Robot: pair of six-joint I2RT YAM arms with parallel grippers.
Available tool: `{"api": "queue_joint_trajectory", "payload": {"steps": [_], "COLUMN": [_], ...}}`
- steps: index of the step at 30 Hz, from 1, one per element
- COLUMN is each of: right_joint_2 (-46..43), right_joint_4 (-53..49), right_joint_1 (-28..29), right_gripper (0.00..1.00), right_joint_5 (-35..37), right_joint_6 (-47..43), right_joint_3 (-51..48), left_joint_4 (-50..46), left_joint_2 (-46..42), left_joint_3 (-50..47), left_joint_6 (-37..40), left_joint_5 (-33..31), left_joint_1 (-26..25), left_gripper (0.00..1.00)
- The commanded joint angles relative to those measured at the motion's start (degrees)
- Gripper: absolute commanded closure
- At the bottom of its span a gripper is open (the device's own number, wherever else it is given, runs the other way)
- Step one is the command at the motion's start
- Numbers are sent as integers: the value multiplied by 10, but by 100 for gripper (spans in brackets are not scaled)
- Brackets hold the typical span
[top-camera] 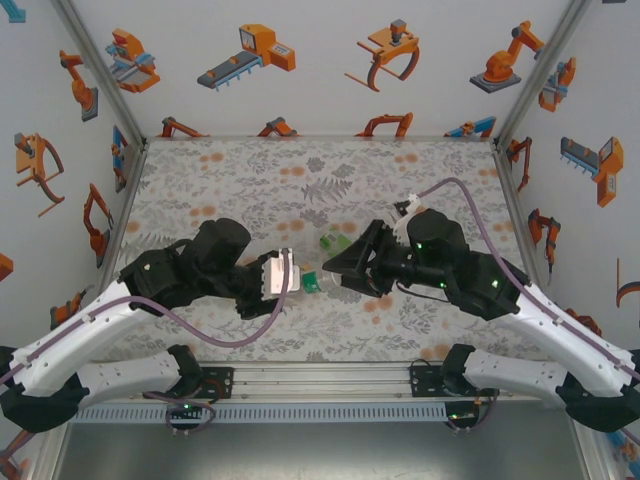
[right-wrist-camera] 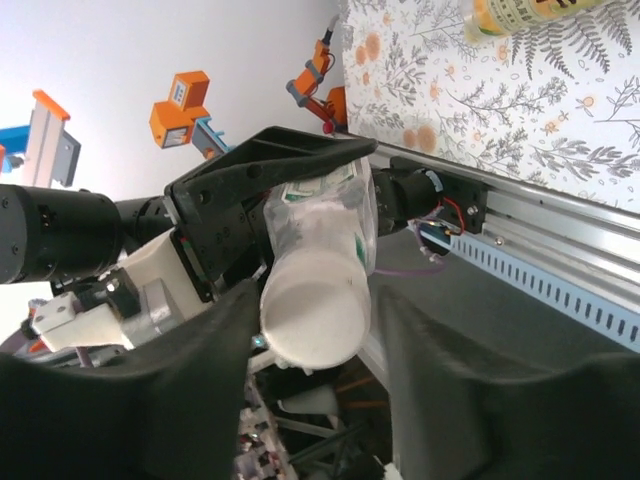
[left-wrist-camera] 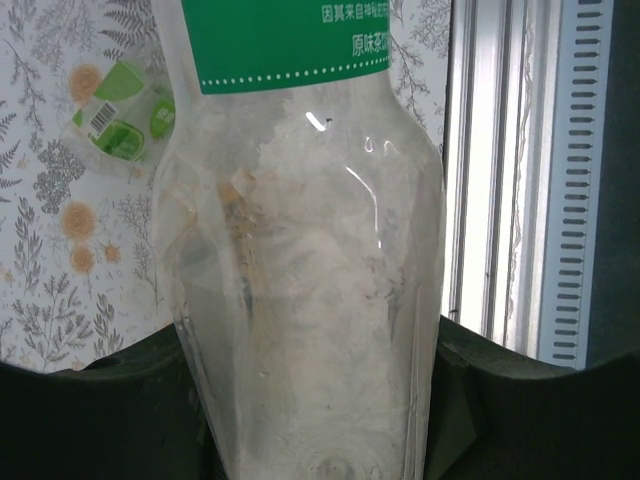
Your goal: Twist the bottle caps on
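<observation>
My left gripper (top-camera: pixel 266 277) (left-wrist-camera: pixel 310 425) is shut on the slim clear bottle (top-camera: pixel 281 272) (left-wrist-camera: pixel 300 250) with a green label, holding it sideways above the table. A whitish cap (right-wrist-camera: pixel 315 308) sits on the bottle's neck. My right gripper (top-camera: pixel 338 274) (right-wrist-camera: pixel 318 322) straddles that cap with its jaws open. One finger is close against the cap and a gap shows on the other side. The short green bottle (top-camera: pixel 335 243) (left-wrist-camera: pixel 125 120) lies on the table behind. The amber bottle (right-wrist-camera: pixel 515 12) with a yellow label lies on the floral mat.
The floral mat (top-camera: pixel 250 180) covers the table between white walls with orange robot pictures. A metal rail (top-camera: pixel 320 380) runs along the near edge between the two arm bases. Purple cables (top-camera: pixel 215 335) loop from both wrists.
</observation>
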Motion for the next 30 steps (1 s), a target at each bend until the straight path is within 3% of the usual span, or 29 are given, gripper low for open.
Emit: {"api": "queue_joint_trajectory", "payload": {"steps": [1, 6, 15, 23, 30], "right_joint_2": [-11, -32, -47, -7, 2], "right_joint_4": [5, 7, -23, -83, -84], "right_joint_1": [4, 5, 5, 5, 4], "right_gripper": [40, 33, 32, 41, 41], "right_joint_5": [17, 30, 39, -96, -212], "right_joint_6": [-80, -170, -408, -733, -981], "right_joint_3": [13, 26, 72, 148, 154], "left_joint_4": [40, 41, 42, 42, 43], "left_joint_2": [-1, -4, -16, -29, -36], "left_joint_3": [9, 8, 2, -3, -8], "left_joint_6": [10, 8, 5, 3, 0], "left_joint_5": [39, 43, 56, 71, 86], "left_joint_1": [-5, -5, -6, -6, -6], "left_gripper": [100, 100, 100, 100, 100]}}
